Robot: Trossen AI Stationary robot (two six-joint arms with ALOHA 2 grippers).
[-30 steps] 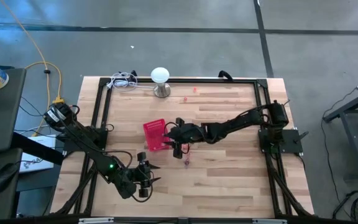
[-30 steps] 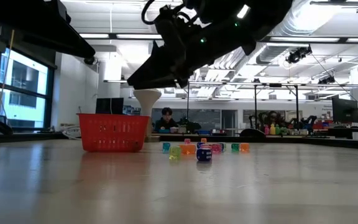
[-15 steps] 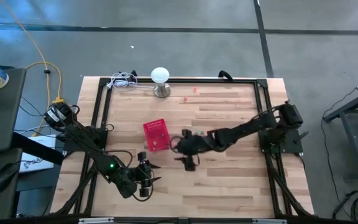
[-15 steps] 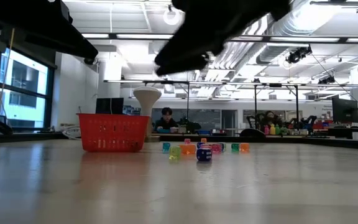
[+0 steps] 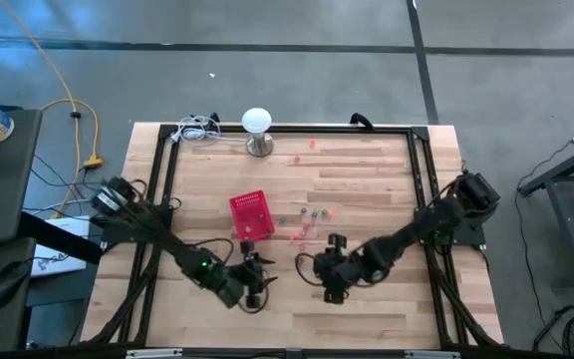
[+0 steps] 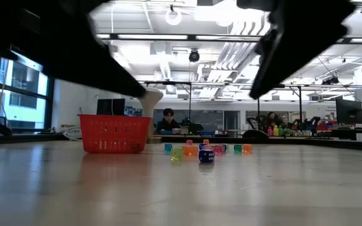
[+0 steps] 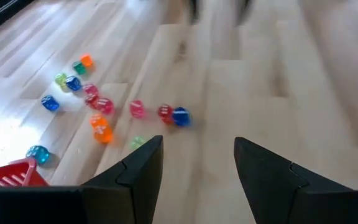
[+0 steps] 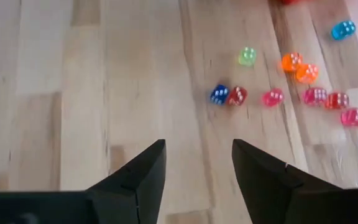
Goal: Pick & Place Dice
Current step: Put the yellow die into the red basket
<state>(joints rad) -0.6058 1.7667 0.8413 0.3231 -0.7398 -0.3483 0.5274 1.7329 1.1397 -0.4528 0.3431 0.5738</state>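
Several tiny dice (image 5: 308,219) in red, orange, pink, blue and green lie scattered on the wooden table, just right of a small red mesh basket (image 5: 250,215). They show in the low view (image 6: 203,150) and in both wrist views (image 7: 104,112) (image 8: 291,81). My left gripper (image 5: 259,281) hovers open nearer the front edge than the basket, pointing toward the dice. My right gripper (image 5: 325,269) hovers open nearer the front edge than the dice. Nothing is between the fingers of either gripper (image 7: 197,140) (image 8: 197,143).
The red basket (image 6: 115,133) stands upright on the table left of the dice. A white round-topped stand (image 5: 256,130) and coiled cables (image 5: 197,130) sit at the far edge, with two stray small pieces (image 5: 305,150) nearby. A black frame (image 5: 422,170) borders the table.
My right gripper has swung from beside the basket, over the dice, toward the table's near edge and a little right, tipping more downward. My left gripper has moved right and lower, toward the dice. The dice and basket have stayed where they were.
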